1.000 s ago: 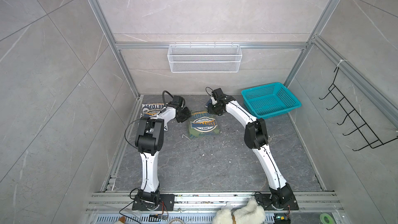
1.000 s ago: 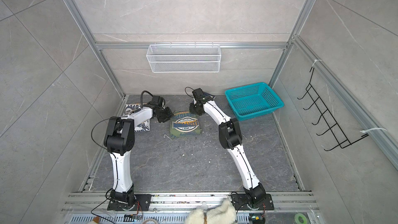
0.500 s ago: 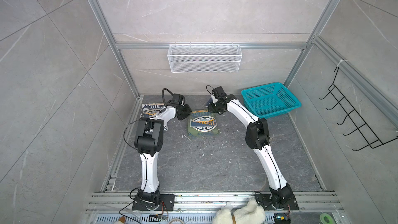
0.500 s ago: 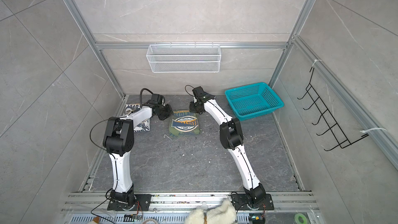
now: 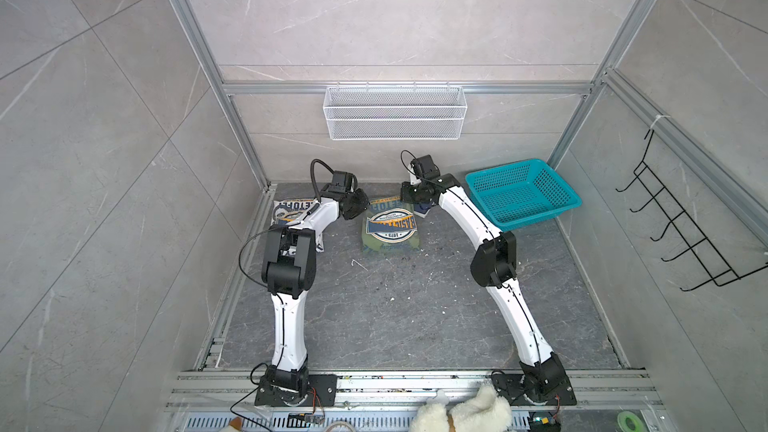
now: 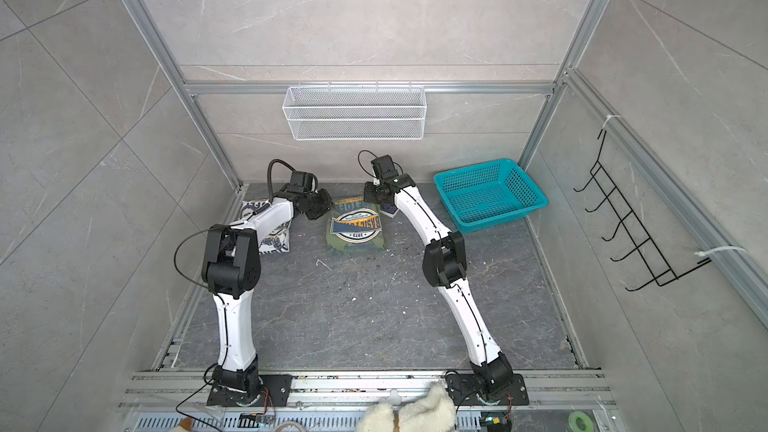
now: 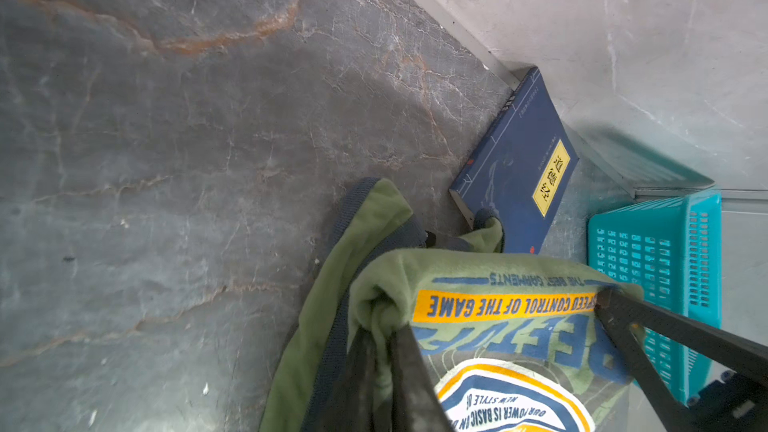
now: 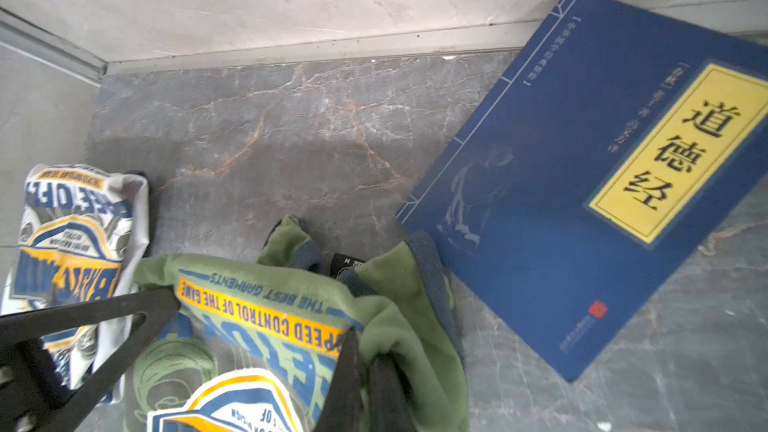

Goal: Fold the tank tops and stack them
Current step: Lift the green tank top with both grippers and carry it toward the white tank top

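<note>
Grey veined stone tabletop (image 5: pixel 415 305), boxed in by pale tiled walls (image 5: pixel 395 14). I see the olive tank top (image 5: pixel 392 228) folded at far centre, its long axis running near to far, straps toward the far wall. My left gripper (image 7: pixel 384 338) and right gripper (image 8: pixel 368 357) each pinch a far corner. The white tank top (image 5: pixel 286 209) lies far left.

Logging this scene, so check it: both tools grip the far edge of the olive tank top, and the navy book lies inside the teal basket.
Not inside: the navy book lies on the table beside the teal basket, per the left wrist view. The left tool and right tool do grip the far edge of the olive tank top.
</note>
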Motion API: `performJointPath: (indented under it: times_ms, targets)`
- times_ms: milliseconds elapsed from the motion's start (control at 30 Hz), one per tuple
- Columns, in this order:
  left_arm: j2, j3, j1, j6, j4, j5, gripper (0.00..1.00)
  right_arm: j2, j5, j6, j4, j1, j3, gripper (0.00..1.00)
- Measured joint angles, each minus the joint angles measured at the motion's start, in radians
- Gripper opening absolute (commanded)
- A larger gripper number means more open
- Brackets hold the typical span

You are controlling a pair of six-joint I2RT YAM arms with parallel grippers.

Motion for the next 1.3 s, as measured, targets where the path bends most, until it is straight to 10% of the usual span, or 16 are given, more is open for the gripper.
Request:
performJointPath:
  times_ms: [233, 467, 800, 1300]
  targets:
    - [0.126, 0.106, 0.012, 0.012, -0.058, 0.0, 0.63, 0.108, 0.0, 0.023, -0.003, -0.019, 0.028, 0.57]
    - [0.099, 0.092, 0.019, 0.04, -0.126, -0.019, 0.85, 0.097, 0.022, 0.026, -0.048, -0.035, 0.031, 0.69]
    - [-0.174, -0.173, 0.021, 0.053, -0.108, 0.039, 0.87, -0.305, -0.074, 0.034, 0.124, -0.039, -0.611, 0.73]
    - [-0.126, -0.298, 0.013, 0.035, -0.036, 0.158, 0.69, -0.359, -0.186, 0.121, 0.323, -0.039, -0.834, 0.65]
